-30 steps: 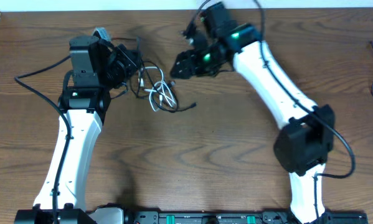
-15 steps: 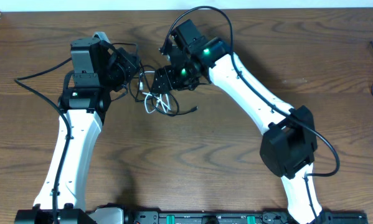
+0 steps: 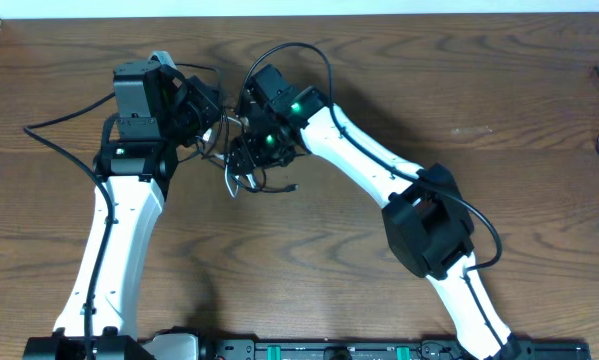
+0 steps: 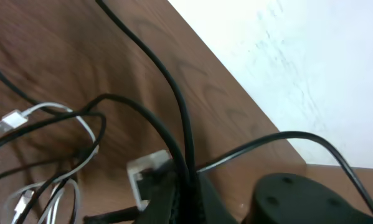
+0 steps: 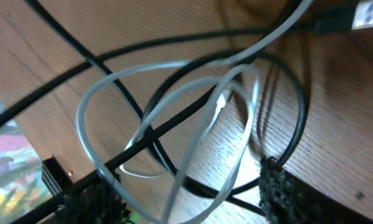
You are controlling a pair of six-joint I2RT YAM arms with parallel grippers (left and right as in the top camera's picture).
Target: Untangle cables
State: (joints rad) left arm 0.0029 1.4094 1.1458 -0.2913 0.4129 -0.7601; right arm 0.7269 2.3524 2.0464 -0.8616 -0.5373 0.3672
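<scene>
- Counting first: two arms with two hands, the left hand (image 3: 207,118) and the right hand (image 3: 247,152), meet at one bundle of cables (image 3: 241,178).
- The bundle hangs from the left hand above the worktop (image 3: 379,290) near its far edge, left of the middle, just beside both hands.
- In the bundle I see one white cord (image 5: 174,63) that makes several loops, and at least two black cords (image 5: 86,59) that cross through them. The exact number I cannot tell, because they overlap.
- Two white plug ends show in the left wrist view, and one metal plug (image 5: 363,14) on a black end shows in the right wrist view.
- The left hand is clenched. Black cords run straight in between its fingers (image 4: 174,199), so it is grasping the cables.
- The right hand is released and stands fairly wide. Its fingers (image 5: 279,186) are on either side of the loops, and white and black cord lie between them. One finger touches a black loop, but nothing is pinched.
</scene>
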